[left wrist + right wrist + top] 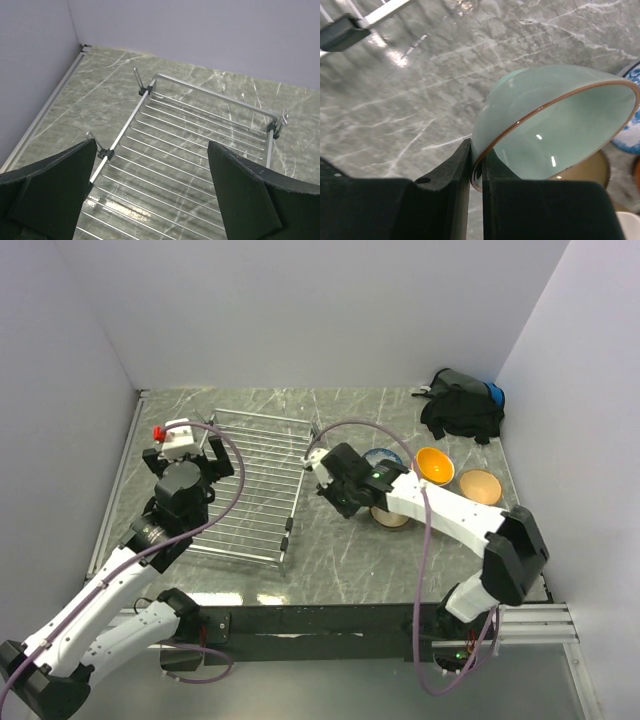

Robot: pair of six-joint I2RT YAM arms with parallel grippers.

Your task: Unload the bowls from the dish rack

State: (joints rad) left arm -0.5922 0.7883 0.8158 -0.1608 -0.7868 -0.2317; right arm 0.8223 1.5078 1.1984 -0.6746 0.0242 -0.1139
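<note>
The silver wire dish rack (250, 490) lies at centre-left with no bowl on its grid; it also fills the left wrist view (200, 130). My left gripper (190, 458) hangs open and empty over the rack's left part (150, 200). My right gripper (323, 470) is shut on the rim of a pale green bowl (555, 115), held tilted above the table just right of the rack; the bowl is hidden under the gripper in the top view (316, 456). A white-and-blue bowl (383, 458), a yellow-orange bowl (435, 464), a tan bowl (479, 485) and a brown bowl (390, 517) sit on the table to the right.
A black bag (462, 405) lies at the back right corner. Walls close in the table on the left, back and right. The rack's black-footed corner (342, 32) shows at the upper left of the right wrist view. The right arm reaches over the brown bowl.
</note>
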